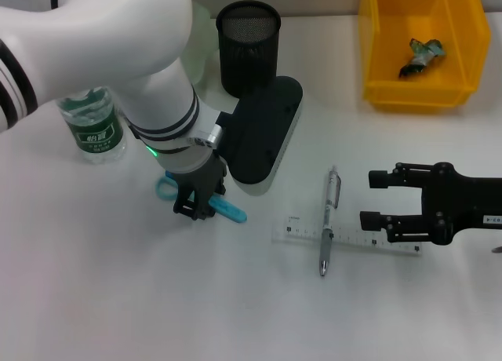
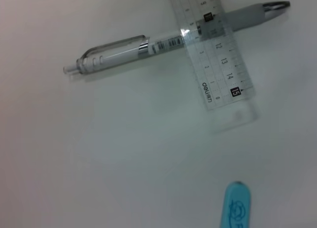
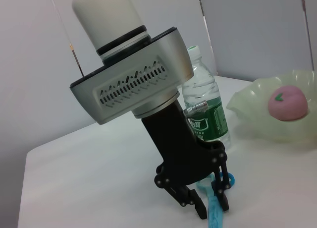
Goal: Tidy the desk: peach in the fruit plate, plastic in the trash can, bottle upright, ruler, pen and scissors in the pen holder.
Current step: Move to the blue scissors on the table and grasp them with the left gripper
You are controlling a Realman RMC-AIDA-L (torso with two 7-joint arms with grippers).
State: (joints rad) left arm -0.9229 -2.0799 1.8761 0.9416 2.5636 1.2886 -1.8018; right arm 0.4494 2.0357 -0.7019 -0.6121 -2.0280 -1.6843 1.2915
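The left claw (image 1: 200, 209) is down on the white bench (image 1: 94, 298), its fingers set narrowly on either side of the blue-handled scissors (image 1: 227, 210) — whether they grip is not clear. The right claw (image 1: 375, 198) hovers wide open beside the clear ruler (image 1: 349, 237), which lies across the pen (image 1: 328, 220). The water bottle (image 1: 94, 125) stands upright. The peach (image 3: 287, 102) sits in the fruit plate (image 3: 247, 111) — crumpled plastic (image 1: 422, 55) lies in the yellow bin (image 1: 420, 90), near the black mesh pen holder (image 1: 249, 47).

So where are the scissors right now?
In the head view the scissors lie on the table's left half, under the left gripper, in front of the bottle.
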